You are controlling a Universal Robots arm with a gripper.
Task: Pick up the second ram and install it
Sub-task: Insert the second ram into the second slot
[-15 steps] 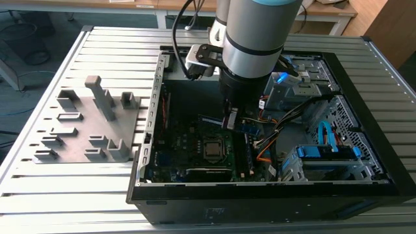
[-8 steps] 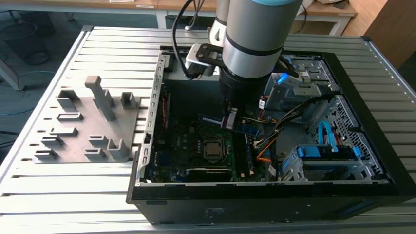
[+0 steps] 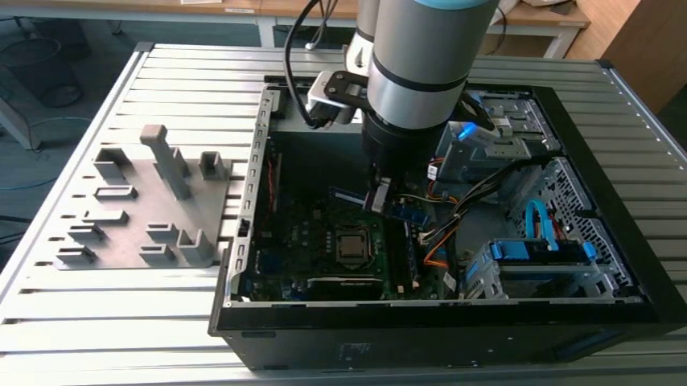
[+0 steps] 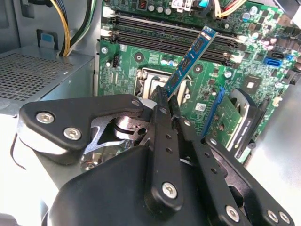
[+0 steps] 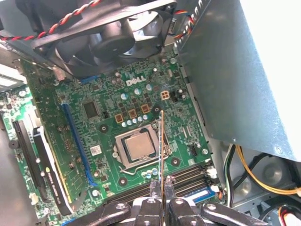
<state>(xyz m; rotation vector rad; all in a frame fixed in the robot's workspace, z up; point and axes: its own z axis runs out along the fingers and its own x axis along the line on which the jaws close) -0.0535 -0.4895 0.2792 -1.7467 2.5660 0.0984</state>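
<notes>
We log: case (image 3: 429, 326) holds motherboard (image 5: 108, 132) | arm (image 3: 419, 64) upright, reaching inside | tool (image 4: 167, 97) clamped on second ram (image 4: 190, 59) (tilted over the motherboard)

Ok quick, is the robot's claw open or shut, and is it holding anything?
Gripper: shut on the second ram, which it holds tilted over the motherboard.

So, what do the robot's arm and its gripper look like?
The arm is a thick grey cylinder with a black band and a light blue ring, darker towards the wrist. A black cable loops beside it. The gripper is black, with flat, slim fingers on linked bars fixed by silver screws.
</notes>
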